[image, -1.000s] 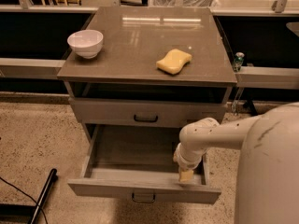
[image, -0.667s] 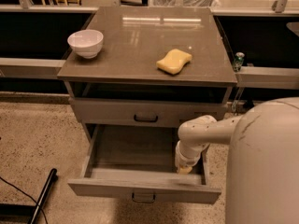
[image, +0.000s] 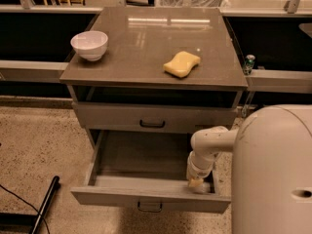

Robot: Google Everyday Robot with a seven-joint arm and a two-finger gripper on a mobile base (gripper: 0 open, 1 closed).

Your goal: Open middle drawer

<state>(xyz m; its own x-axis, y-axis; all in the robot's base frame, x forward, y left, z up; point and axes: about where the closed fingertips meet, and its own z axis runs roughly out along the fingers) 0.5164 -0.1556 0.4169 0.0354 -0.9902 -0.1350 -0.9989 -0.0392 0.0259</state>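
Wide, shallow grey middle drawer is noted pulled out; gripper is located inside its front right corner, contact unclear.

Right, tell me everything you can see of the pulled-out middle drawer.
The wide, shallow grey middle drawer stands pulled well out of the cabinet, below a closed grey drawer front. Its flat plain front carries a small dark handle at centre. It looks like smooth grey laminate, with low side walls. The robot's pincer shows inside, reaching down into the front right corner by the front panel; contact is unclear.
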